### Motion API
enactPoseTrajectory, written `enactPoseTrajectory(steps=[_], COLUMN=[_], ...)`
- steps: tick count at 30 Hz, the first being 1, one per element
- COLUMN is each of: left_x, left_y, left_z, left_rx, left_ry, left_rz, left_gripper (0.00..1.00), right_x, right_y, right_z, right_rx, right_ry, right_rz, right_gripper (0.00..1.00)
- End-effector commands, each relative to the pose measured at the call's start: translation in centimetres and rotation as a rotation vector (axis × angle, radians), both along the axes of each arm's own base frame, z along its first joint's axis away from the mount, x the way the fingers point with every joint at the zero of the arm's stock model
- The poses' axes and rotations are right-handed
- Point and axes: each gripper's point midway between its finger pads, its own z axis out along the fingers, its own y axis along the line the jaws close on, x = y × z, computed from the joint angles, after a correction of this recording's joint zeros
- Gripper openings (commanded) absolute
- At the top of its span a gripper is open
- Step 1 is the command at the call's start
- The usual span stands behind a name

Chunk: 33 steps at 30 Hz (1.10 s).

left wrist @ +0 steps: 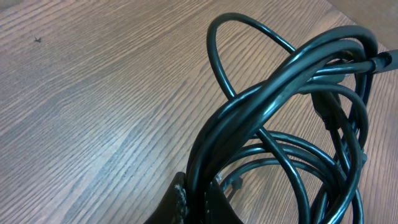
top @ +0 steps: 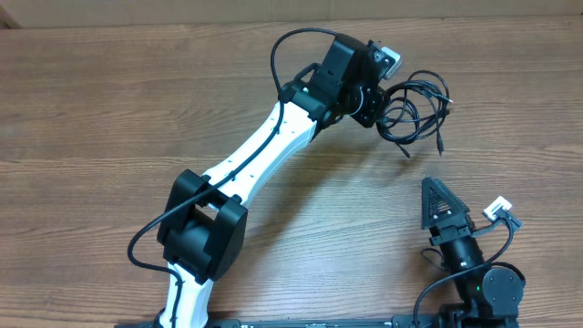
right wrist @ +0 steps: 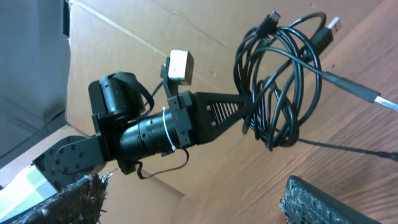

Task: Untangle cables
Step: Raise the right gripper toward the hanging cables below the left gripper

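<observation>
The cables, pinched as one coiled bundle by the left tool and well ahead of the spread right tool, could be knotted tighter if one loop is pulled.

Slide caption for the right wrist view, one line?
Left gripper shut on the tangled cables, holding the looped bundle over the wooden table; right gripper open in the foreground.
</observation>
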Motion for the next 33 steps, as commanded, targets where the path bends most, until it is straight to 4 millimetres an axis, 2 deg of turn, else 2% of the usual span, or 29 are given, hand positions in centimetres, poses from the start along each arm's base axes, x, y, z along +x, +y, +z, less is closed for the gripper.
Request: enactPoseTrajectory(steps=[1,6,9,12,14,15,17,21,25,28,33], left_x=[-0.3,-0.3,-0.3,-0.9,-1.1,-1.2,-1.2,-1.2,-1.3,-1.5,-2.1], left_y=[-0.4,-0.4,-0.4,-0.9,-1.1,-1.2,-1.2,-1.0,-1.2,-1.4,-2.1], left_z=[3.3,3.3,3.3,3.5,3.5,3.5,3.4,3.3,3.3,3.3,3.2], left_rx=[-0.037,-0.036,-0.037,-0.036,-0.034,-0.029,-0.026,-0.018,-0.020,-0.021,0.015], left_ry=[-0.071,-0.071,-0.071,-0.098,-0.107,-0.116,-0.121,-0.118,-0.118,-0.120,-0.185], left_rz=[-0.024,-0.024,-0.025,-0.086,-0.103,-0.112,-0.116,-0.110,-0.114,-0.118,-0.175], left_gripper=[0.04,0.04,0.04,0.04,0.04,0.04,0.04,0.04,0.04,0.04,0.04], right_x=[-1.2,-2.1,-1.6,-0.1,0.9,1.7,2.7,4.4,5.6,6.1,6.7], right_y=[0.1,-0.1,0.0,0.0,0.0,0.0,0.1,0.1,0.1,0.3,1.0], right_z=[3.7,6.6,6.6,5.3,4.2,3.2,1.7,-1.6,-3.6,-4.2,-3.3], right_rx=[-0.075,-0.232,-0.321,-0.387,-0.406,-0.412,-0.412,-0.409,-0.400,-0.371,-0.322], right_ry=[-0.053,0.039,0.170,0.349,0.460,0.540,0.633,0.767,0.832,0.854,0.816], right_rz=[-0.002,-0.016,0.002,0.041,0.066,0.084,0.104,0.131,0.142,0.147,0.164], right_gripper=[0.90,0.90,0.89,0.83,0.74,0.65,0.59,0.57,0.54,0.47,0.43])
